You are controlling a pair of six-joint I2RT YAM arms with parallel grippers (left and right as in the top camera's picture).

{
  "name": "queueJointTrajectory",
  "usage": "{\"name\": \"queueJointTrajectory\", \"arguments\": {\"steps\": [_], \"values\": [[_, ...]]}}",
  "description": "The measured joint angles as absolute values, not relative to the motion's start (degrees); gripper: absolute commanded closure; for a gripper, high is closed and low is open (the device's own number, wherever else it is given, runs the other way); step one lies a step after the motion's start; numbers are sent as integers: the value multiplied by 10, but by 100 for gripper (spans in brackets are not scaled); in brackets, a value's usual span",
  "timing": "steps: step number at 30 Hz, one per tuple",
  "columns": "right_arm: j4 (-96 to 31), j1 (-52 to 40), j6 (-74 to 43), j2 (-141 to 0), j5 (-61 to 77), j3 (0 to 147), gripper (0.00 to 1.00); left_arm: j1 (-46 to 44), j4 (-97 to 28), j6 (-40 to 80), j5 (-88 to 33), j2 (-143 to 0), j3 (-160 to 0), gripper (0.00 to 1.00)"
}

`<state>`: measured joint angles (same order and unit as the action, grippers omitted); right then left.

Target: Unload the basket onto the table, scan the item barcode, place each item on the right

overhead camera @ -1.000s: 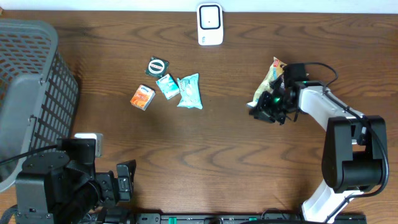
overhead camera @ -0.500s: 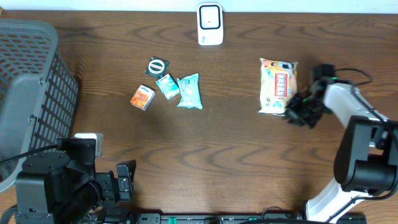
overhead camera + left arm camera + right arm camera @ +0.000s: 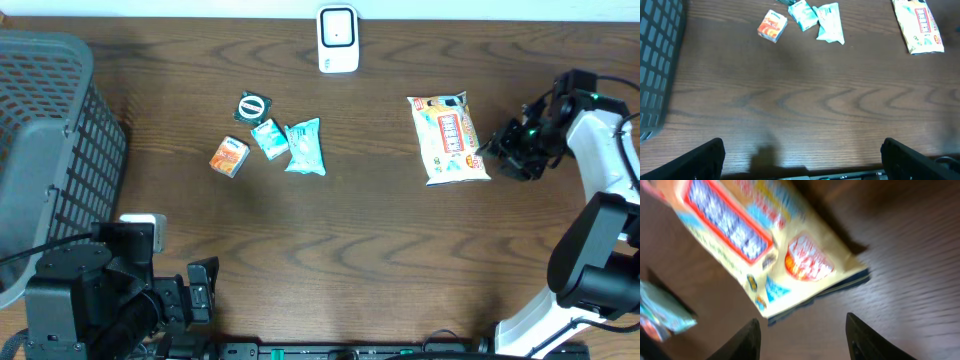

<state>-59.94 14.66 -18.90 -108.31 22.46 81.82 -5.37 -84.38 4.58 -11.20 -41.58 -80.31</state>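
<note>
Snack packet (image 3: 449, 138) lies flat just beyond the spread, empty fingertips of the right gripper (image 3: 499, 152), long axis crosswise to them; left gripper (image 3: 202, 288), also spread, sits far off

Overhead looks down; left wrist wide, right wrist close — all share pouch (image 3: 449, 138).

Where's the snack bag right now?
Overhead view: the snack bag lies flat on the table, right side, just left of the right gripper, below-right of the white scanner.
</note>
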Motion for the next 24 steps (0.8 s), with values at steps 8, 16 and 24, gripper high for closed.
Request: {"name": "queueJointTrajectory", "arguments": {"steps": [8, 16, 24], "values": [[-522, 93, -173, -1083, 238, 708, 53, -54, -844, 46, -112, -416, -803, 3], [-438, 86, -222, -1084, 217, 649, 51, -54, -844, 46, -112, -416, -803, 2], [-419, 159, -241, -1084, 220, 694, 47, -54, -844, 46, -112, -416, -803, 3]]}}
